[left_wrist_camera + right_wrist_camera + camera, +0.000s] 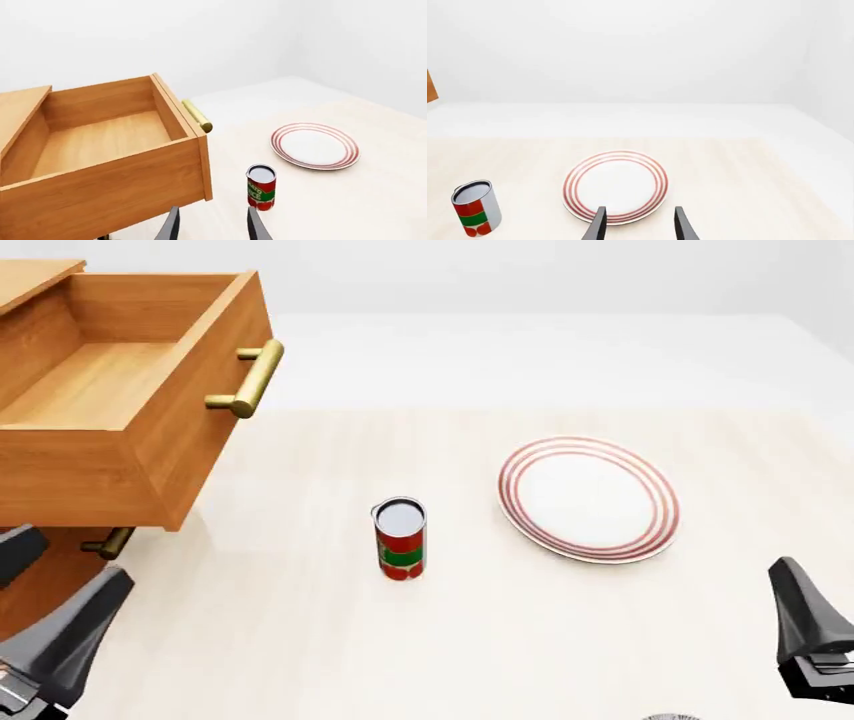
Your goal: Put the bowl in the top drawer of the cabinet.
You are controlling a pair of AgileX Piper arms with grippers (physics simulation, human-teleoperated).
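Light-brown wooden top drawer [127, 390] juts open from the cabinet [34, 585], smooth box walls, cylindrical brass handle [254, 378]. Beside it stands a tin can [399, 538]; beyond, a flat red-ringed plate [589, 498]. Left gripper [212, 226] and right gripper [639, 225] fingers spread, holding nothing. Only a bowl's rim shows.

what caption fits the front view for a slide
Top drawer pulled open and empty; can and plate on table.

Cabinets: one [40, 540]
Open drawers: one [120, 410]
Brass handles: two, upper [251, 378] and lower [110, 542]
Plates: one [589, 499]
Cans: one [399, 538]
Tables: one [534, 640]
Grippers: two, left [47, 635] and right [811, 630]
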